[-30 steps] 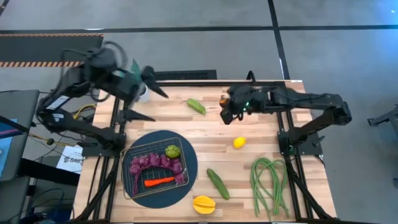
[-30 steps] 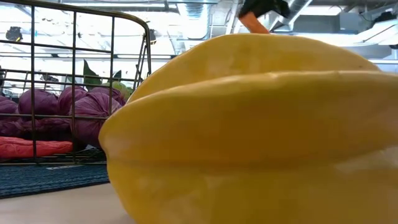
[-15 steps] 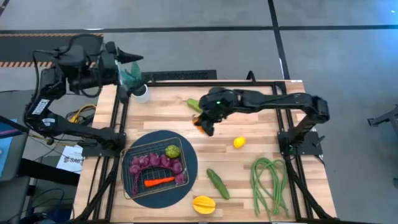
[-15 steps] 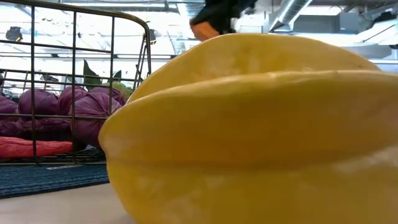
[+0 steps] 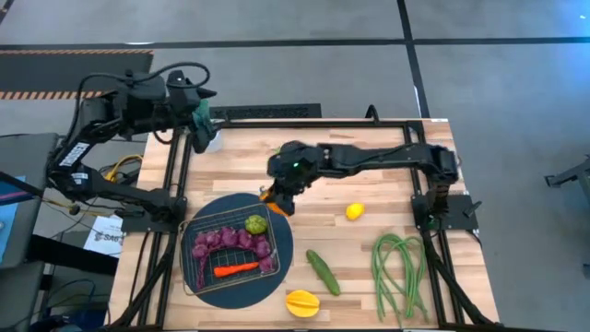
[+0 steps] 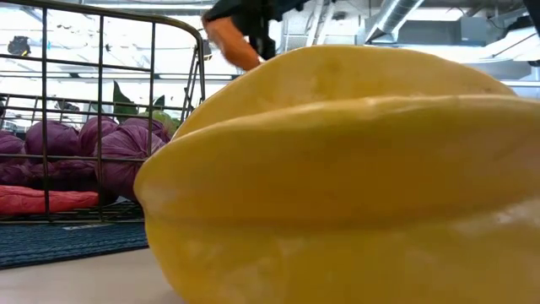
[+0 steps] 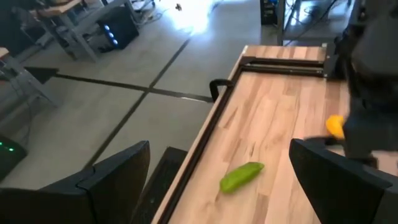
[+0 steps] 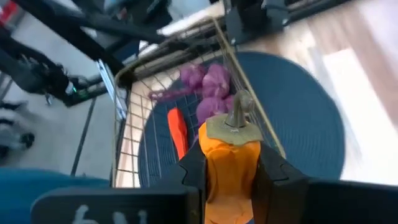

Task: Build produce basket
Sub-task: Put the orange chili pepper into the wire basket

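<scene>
The wire basket (image 5: 230, 251) sits on a dark round mat (image 5: 281, 242) at the table's near left. It holds purple grapes (image 5: 226, 240), a green fruit (image 5: 255, 224) and a carrot (image 5: 236, 269). My right gripper (image 5: 275, 197) hovers over the mat's far right rim beside the basket, shut on an orange pepper (image 8: 230, 168). My left gripper (image 7: 219, 148) is open, off the table's far left corner. A green pepper (image 7: 241, 176), lemon (image 5: 354, 211), cucumber (image 5: 323, 272), yellow-orange fruit (image 5: 302, 302) and green beans (image 5: 398, 267) lie on the table. My right gripper pinches the orange pepper by the sides of its body (image 8: 214, 180) between the two fingers (image 8: 273, 177). The fingers slant down from the table's right. The pepper's stem (image 8: 239, 107) points away from the gripper. In the low view the pepper (image 6: 232, 42) is lifted clear of the table.
A potted green plant (image 5: 205, 124) stands at the far left corner, close to my left gripper. In the low view the yellow-orange fruit (image 6: 337, 169) fills the foreground beside the basket's wire wall (image 6: 101, 127). Bare wood lies between the lemon and the far edge.
My right gripper has carried the orange pepper from the far middle of the table toward the left and near side, ending beside the basket. My left arm has swung back from over the far left corner to off the table's far left edge.
</scene>
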Controlling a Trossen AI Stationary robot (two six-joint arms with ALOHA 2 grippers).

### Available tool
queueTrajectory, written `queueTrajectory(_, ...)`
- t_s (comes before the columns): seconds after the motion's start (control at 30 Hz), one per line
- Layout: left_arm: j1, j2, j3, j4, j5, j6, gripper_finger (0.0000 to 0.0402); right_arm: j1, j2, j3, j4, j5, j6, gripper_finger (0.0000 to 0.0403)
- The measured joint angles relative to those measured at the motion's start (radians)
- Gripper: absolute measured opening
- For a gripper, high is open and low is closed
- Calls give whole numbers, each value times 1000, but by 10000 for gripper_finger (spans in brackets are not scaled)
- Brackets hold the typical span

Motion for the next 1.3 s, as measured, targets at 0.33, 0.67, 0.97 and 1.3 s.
queueTrajectory(0.33, 0, 42, 0, 11, 153, 0, 370, 47, 210, 214, -163, -1, -71, 74)
queueTrajectory(0.67, 0, 63, 0, 36, 222, -34, 370, 70, 305, 284, -218, 6, -112, 74)
queueTrajectory(0.97, 0, 65, 0, 85, 335, -83, 370, 67, 253, 285, -307, 46, -198, 74)
queueTrajectory(1.3, 0, 65, 0, 248, 536, -109, 370, 70, 139, 284, -343, 126, -272, 74)
